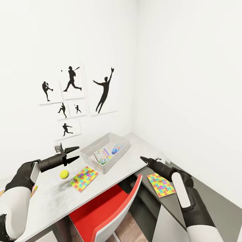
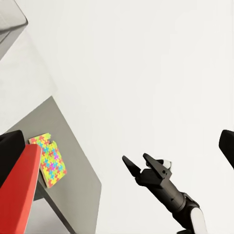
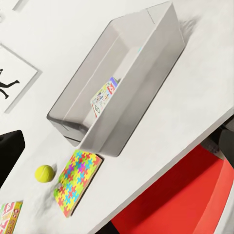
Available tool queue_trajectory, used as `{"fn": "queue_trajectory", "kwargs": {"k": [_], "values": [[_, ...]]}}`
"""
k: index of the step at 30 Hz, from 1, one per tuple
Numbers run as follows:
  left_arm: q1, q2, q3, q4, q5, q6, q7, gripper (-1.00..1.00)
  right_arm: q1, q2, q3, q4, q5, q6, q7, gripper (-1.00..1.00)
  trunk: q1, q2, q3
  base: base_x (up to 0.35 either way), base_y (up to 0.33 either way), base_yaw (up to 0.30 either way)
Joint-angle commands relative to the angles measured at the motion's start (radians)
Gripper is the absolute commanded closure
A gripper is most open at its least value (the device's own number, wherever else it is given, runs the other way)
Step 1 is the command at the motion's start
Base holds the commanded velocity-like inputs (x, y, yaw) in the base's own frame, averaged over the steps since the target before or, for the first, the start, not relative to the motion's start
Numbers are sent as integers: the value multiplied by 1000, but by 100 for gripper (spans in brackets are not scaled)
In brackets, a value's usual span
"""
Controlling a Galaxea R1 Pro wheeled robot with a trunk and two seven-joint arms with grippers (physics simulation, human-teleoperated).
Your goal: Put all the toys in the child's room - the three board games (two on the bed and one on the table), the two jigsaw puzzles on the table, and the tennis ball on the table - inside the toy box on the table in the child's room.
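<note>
The light grey toy box [image 1: 88, 150] [image 3: 141, 97] stands on the white table [image 1: 50, 198], near the wall. Two board games lie in it, one green and red [image 1: 102, 156] [image 3: 103, 96], one blue [image 1: 117, 148]. Another board game [image 3: 9, 214] lies flat on the table by my left arm. The tennis ball [image 1: 64, 173] [image 3: 44, 172] rests beside a jigsaw puzzle [image 1: 84, 178] [image 3: 78, 182]. A second puzzle [image 1: 161, 184] [image 2: 48, 160] lies on the lower grey side desk. My left gripper [image 1: 74, 153] hovers open and empty above the ball. My right gripper [image 1: 145, 159] [image 2: 139, 163] is open and empty above the side desk.
A red chair [image 1: 114, 208] [image 3: 195, 195] is pushed in under the table's front edge, between my arms. White walls close the corner behind and to the right of the toy box. Black baseball silhouettes [image 1: 72, 79] hang on the wall.
</note>
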Motion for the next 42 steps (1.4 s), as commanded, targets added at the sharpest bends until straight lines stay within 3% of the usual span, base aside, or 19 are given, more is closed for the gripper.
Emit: {"fn": "queue_trajectory", "kwargs": {"k": [1, 15, 32, 42], "values": [[0, 1, 1, 0, 0, 10, -3, -100, 0, 1, -3, 0, 4, 6, 7, -100, 0, -1, 0, 0, 0, 0], [0, 4, 1, 0, 0, 10, -4, -100, 0, 3, -2, -2, 6, 6, 7, -100, 0, -1, 0, 0, 0, 46], [1, 4, 2, 0, 0, 10, -6, -100, 0, 3, -1, -2, 5, 6, 7, -100, 0, -1, 0, 0, 3, 267], [1, 4, 2, 0, 0, 10, -6, -100, 0, 3, -1, -2, 5, 6, 7, -100, 0, -1, 0, 0, 150, 279]]}}
